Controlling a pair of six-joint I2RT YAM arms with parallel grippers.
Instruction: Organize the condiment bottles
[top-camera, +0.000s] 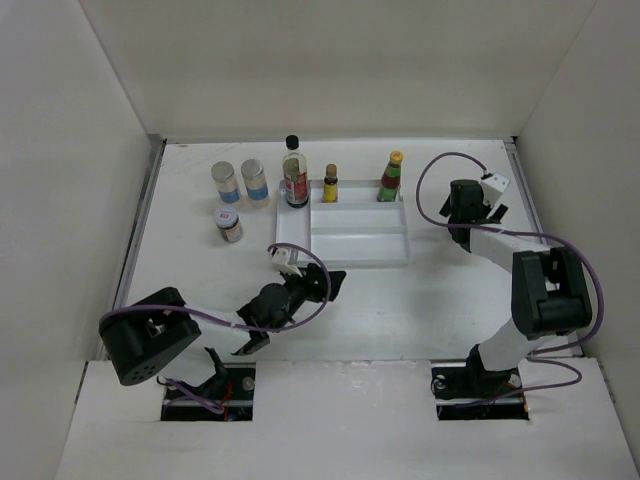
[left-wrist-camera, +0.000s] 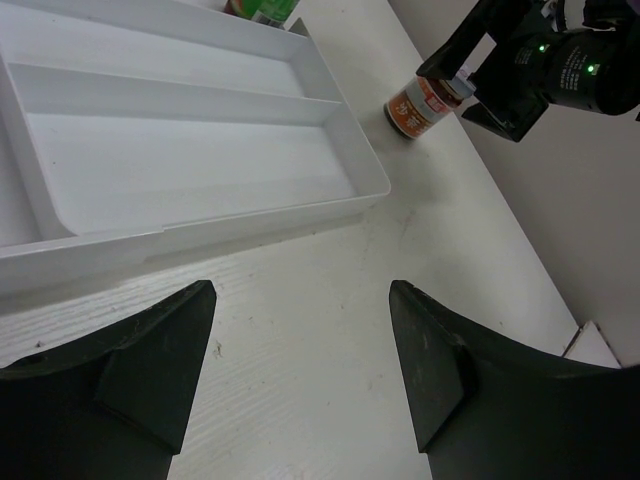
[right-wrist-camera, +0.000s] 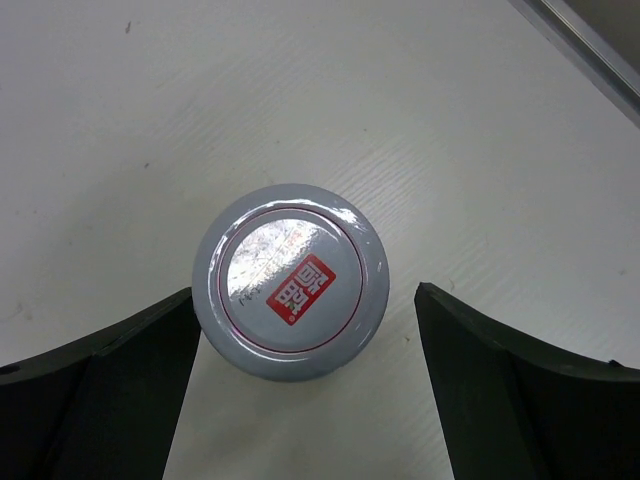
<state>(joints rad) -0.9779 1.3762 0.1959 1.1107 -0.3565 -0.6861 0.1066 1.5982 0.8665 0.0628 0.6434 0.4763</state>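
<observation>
Presently the right gripper holds its jaws open on either side of a grey-lidded jar standing right of the tray; closing squarely on it likely comes next. The left gripper hangs open and empty beside the tray

This looks like a robotics lab test cell: a bare white table is boxed in on three sides by plain white walls, under even, flat lighting. Two robot arms, the left arm and the right arm, are bolted at the table's near edge, with purple cables looping over them. The only household things are a few small sauce bottles, several jars and a white divided tray, set out on the table like props.
</observation>
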